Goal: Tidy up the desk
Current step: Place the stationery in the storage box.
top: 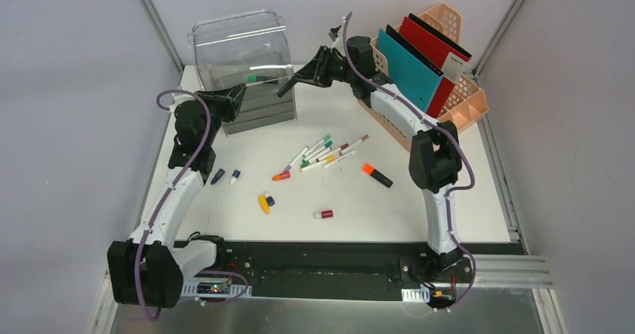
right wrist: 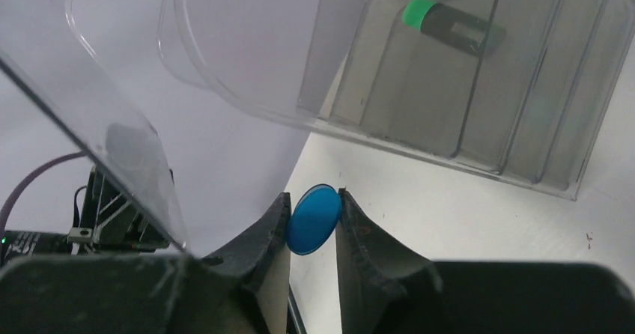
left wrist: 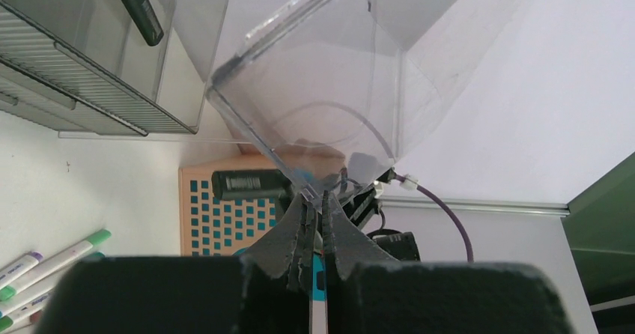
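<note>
On the white desk [top: 449,207], at the back left, stands a clear bin [top: 258,105] with its clear lid [top: 239,46] raised. My left gripper [top: 238,93] [left wrist: 316,197] is shut on the lid's lower edge, beside the bin's left front. My right gripper [top: 296,77] [right wrist: 313,199] hovers just right of the bin, shut on a blue marker [right wrist: 314,219] seen end-on. A green-capped black marker [right wrist: 449,23] [top: 252,79] lies inside the bin. Loose markers [top: 326,153] lie mid-desk.
An orange highlighter [top: 377,175], an orange-capped marker [top: 281,175], yellow and blue caps [top: 264,202], a red cap [top: 323,214] and two blue caps [top: 226,176] are scattered in front. A peach basket [top: 449,12] with teal and red notebooks stands at the back right. Grey walls close in.
</note>
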You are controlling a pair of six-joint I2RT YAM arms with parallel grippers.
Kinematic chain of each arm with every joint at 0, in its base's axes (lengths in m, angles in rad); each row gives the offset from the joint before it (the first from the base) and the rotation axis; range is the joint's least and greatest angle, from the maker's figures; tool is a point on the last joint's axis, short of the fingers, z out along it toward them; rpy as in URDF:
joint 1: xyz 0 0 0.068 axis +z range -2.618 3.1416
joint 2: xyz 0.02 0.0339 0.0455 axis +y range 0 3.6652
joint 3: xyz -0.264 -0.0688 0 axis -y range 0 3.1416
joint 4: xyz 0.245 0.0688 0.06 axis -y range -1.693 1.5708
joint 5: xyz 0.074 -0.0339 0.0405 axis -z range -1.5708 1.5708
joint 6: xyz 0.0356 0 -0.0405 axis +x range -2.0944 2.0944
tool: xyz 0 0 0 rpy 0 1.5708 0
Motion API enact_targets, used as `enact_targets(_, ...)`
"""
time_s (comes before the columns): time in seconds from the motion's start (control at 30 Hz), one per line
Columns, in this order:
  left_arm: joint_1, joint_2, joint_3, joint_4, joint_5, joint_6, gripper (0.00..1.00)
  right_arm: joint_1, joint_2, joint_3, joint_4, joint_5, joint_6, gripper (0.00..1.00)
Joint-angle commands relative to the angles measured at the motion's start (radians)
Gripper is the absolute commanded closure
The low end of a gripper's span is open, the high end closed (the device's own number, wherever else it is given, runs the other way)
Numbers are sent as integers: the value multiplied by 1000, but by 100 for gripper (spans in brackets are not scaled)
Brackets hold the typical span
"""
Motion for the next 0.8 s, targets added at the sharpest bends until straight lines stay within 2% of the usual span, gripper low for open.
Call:
enact_targets(0.0,9,-12,91,30,7,0,100,27,36,121,31,82,128,100)
enact_targets(0.77,-8,-1,191,4,12,20,100,62,111,326,-2,161,307,100)
